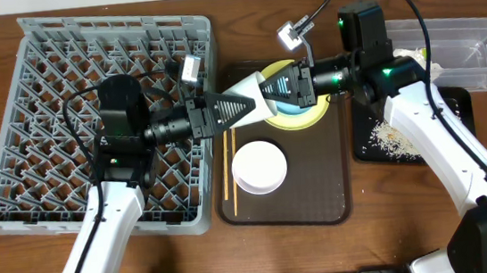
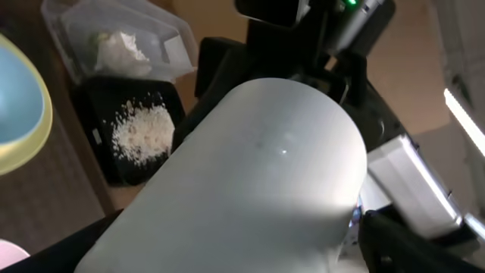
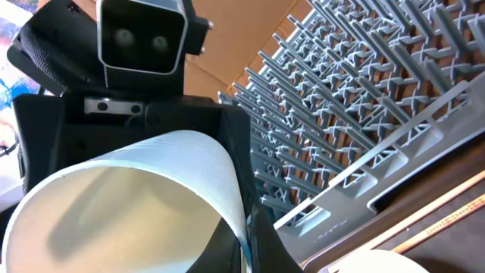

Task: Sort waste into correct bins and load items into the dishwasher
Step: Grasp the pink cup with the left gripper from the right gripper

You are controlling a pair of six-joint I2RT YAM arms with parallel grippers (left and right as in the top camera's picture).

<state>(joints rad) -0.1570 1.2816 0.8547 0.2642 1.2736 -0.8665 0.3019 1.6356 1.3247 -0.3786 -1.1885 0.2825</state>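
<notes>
Right gripper [image 1: 268, 89]: jaws together, clamped on the thin rim wall of a pale cup [image 1: 248, 86]. It holds the cup on its side above the far left corner of the dark brown serving tray [image 1: 320, 192].

Left gripper [image 1: 250, 107]: jaws wide apart, one on each side of the same cup from the opposite direction. Whether the pads touch the wall cannot be told.

On the serving tray:
- The yellow plate [image 1: 313, 119] lies at the far end. It shows light blue inside its rim; whether that is a separate bowl cannot be told.
- The small white bowl [image 1: 258, 167] sits upright near the middle.
- The two chopsticks [image 1: 227, 169] lie side by side along the left edge.

Left of the serving tray: the grey dish rack [image 1: 43, 102].

Right of the serving tray:
- The black tray [image 1: 460, 102] lies just beside it, with whitish crumbs [image 1: 392, 138] scattered in it.
- The clear tub [image 1: 476, 42] stands beyond the black tray and holds the crumpled napkin [image 2: 121, 51].

Writing: a white patch on the tub wall, seen in the left wrist view, carries nothing legible.
</notes>
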